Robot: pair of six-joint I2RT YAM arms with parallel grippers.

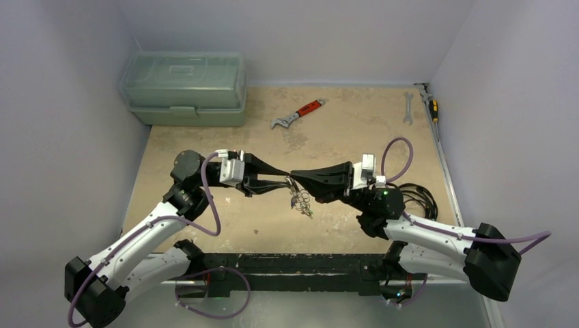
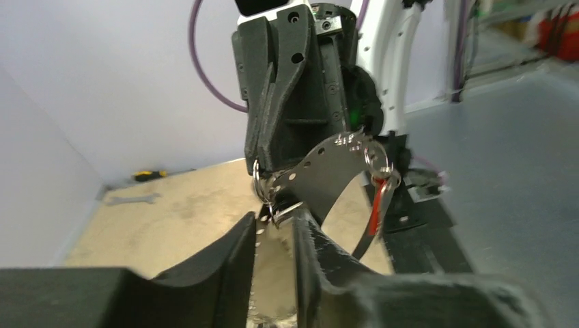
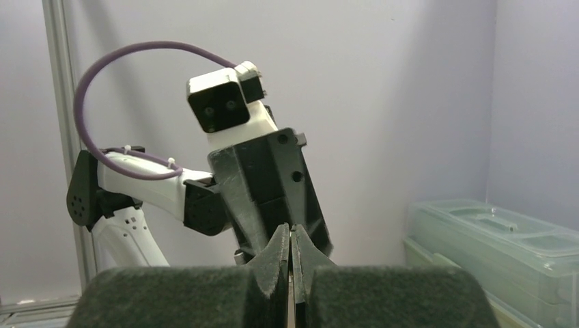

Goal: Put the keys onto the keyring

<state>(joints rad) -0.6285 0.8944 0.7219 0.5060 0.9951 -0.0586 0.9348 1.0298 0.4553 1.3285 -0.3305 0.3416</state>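
My two grippers meet tip to tip above the middle of the table, left gripper (image 1: 287,180) against right gripper (image 1: 295,178). A small bunch of keys (image 1: 300,201) dangles just below them. In the left wrist view the keyring (image 2: 321,171) arches as a silvery band from the tip of my right gripper (image 2: 267,179), which is shut on it. A red-tagged key (image 2: 377,205) hangs from it. The fingers of my left gripper (image 2: 273,222) stand a narrow gap apart, with a silvery piece at their tips. I cannot tell whether they pinch it. My right gripper (image 3: 291,232) shows its fingers pressed together.
A red-handled wrench (image 1: 298,114) lies at the back middle. A plain spanner (image 1: 407,108) and a screwdriver (image 1: 431,106) lie at the back right by the wall. A green-tinted toolbox (image 1: 184,87) fills the back left corner. Black cables (image 1: 416,195) bunch beside the right arm.
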